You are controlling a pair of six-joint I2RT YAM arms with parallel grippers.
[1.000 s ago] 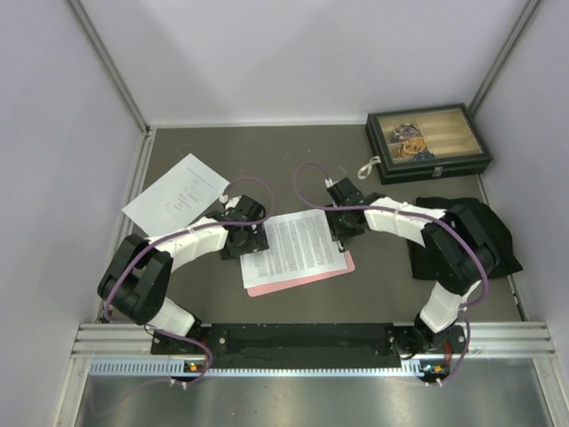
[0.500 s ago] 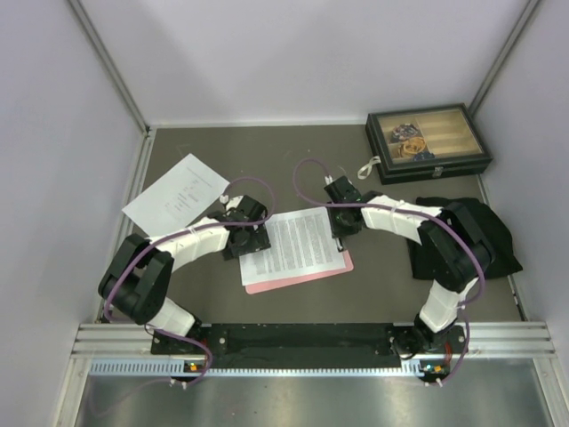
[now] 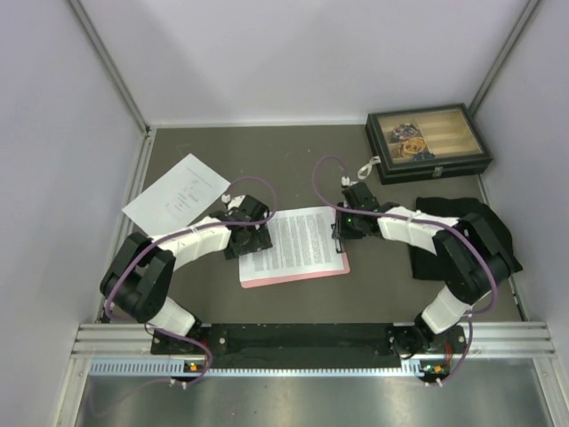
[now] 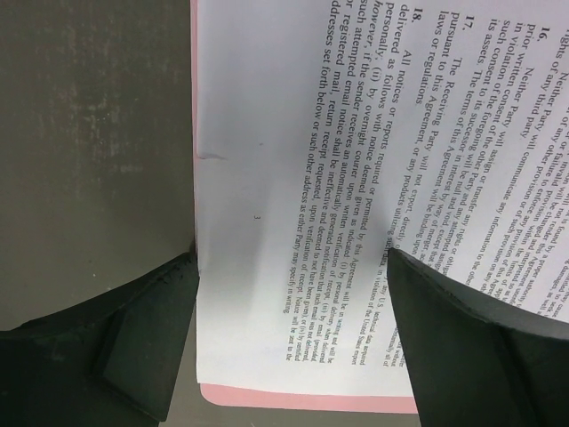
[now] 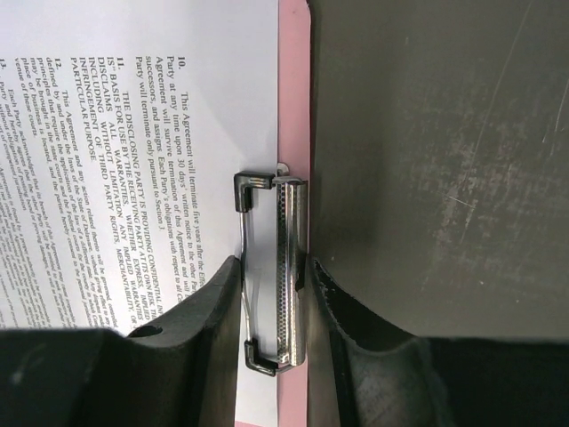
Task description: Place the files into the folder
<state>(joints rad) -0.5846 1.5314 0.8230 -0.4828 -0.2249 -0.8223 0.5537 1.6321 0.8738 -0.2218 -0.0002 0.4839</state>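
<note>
The pink folder (image 3: 284, 277) lies at the table's middle with the densely printed sheet (image 3: 298, 242) on it. The sparse sheet (image 3: 176, 194) lies apart at the far left. My left gripper (image 3: 253, 242) is open and straddles the left end of the dense sheet (image 4: 293, 222), with a pink folder edge (image 4: 302, 418) showing below it. My right gripper (image 3: 340, 236) is at the folder's right end. In the right wrist view it (image 5: 274, 289) is shut on the metal clip (image 5: 286, 267), and the sheet's (image 5: 133, 133) edge lies under the clip's wire.
A dark box with a glass lid (image 3: 427, 142) stands at the back right. A black cloth (image 3: 498, 227) lies at the right, under my right arm. Metal rails run along the near edge and the left side.
My right gripper has shifted right and closed around the clip. The folder has turned slightly, and the dense sheet now sits more squarely on it. The left gripper has barely moved.
</note>
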